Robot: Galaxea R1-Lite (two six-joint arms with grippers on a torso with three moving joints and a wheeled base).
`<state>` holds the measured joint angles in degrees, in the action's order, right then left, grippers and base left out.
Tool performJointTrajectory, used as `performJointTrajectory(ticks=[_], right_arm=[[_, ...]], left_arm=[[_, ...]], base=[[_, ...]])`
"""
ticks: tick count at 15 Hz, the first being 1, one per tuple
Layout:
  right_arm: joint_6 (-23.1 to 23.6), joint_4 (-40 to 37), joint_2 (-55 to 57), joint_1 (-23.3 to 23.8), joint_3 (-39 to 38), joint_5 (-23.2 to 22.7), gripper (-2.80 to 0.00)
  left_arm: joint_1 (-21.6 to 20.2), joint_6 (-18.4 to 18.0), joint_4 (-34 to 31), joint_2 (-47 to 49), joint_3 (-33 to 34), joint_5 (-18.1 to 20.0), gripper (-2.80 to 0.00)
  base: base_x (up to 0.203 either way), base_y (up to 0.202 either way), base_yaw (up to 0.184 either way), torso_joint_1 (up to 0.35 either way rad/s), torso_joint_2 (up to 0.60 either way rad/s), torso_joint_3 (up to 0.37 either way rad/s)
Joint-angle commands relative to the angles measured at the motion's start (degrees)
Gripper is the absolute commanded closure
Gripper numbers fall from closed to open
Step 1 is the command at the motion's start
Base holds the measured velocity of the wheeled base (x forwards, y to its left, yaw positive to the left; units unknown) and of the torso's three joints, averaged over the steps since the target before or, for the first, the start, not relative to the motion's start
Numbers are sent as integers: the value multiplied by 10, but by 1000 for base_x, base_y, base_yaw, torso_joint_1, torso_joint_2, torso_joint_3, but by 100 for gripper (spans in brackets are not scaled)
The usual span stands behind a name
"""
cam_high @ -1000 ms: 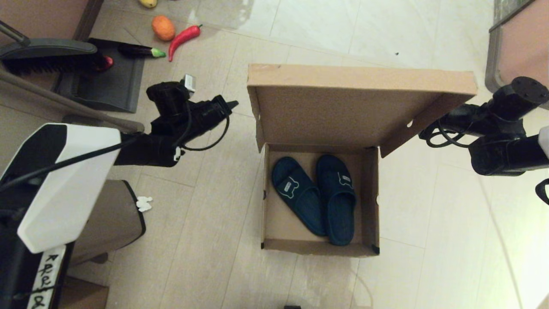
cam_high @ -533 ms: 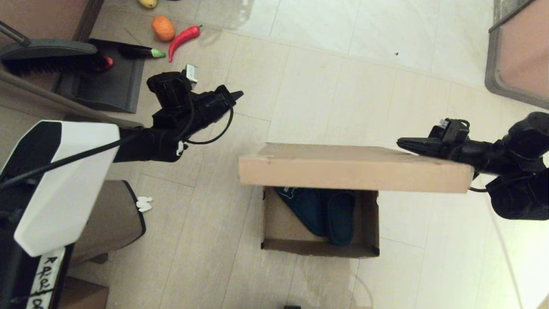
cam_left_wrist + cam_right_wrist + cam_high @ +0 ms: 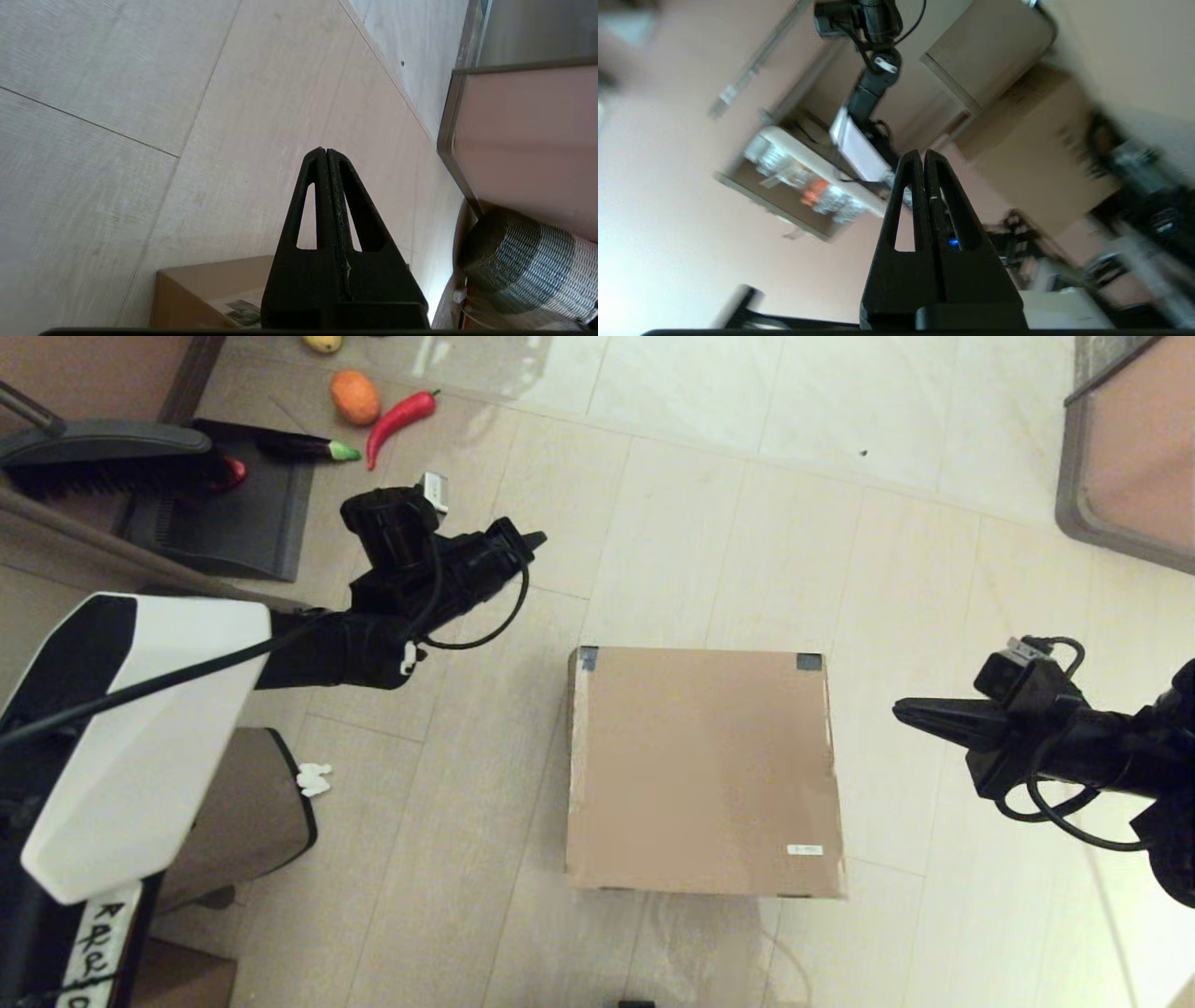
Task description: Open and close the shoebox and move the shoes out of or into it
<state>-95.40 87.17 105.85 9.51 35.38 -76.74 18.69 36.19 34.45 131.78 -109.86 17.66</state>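
The shoebox [image 3: 702, 770] sits on the floor at centre with its brown lid flat down, dark tape at the two far lid corners and a small white sticker near the front right. The shoes are hidden under the lid. My right gripper [image 3: 898, 710] is shut and empty, hovering just right of the box and pointing at it without touching; it appears shut as well in the right wrist view [image 3: 923, 156]. My left gripper [image 3: 537, 538] is shut and empty, up and to the far left of the box; it shows pressed together in the left wrist view [image 3: 325, 151].
A broom [image 3: 103, 453] and dustpan [image 3: 233, 513] lie at the far left with an eggplant [image 3: 303, 447], a red chilli [image 3: 400, 420] and an orange fruit [image 3: 356, 397]. A bin [image 3: 233, 812] stands at near left. Furniture [image 3: 1134, 439] stands at far right.
The lid swung down from upright to flat, covering the slippers. My right gripper came back and up from behind the lid to the box's right side. The left arm drifted slightly right.
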Motion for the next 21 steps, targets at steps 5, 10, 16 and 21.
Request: performJointTrajectory(ticks=[5,10,16,21], right_arm=[[62,5,-131,-36,-81,-8,0],[63,5,-303,-84,-195,-43,0],[63,5,-355,-78,-267,-36,0],[63,5,-373,-52,-283,-36,0]], left_arm=[[-11,-84,-54,-162,238,0,0],[-65,-177,-98,-461,570,-24,0],[-249,-294,-138,-814,984,-53,0],[-258,-388,-346,-1053,1074,-21,0]], base=[[0,0,0,0,0,0],[0,0,0,0,0,0],[0,0,0,0,0,0],[0,0,0,0,0,0]])
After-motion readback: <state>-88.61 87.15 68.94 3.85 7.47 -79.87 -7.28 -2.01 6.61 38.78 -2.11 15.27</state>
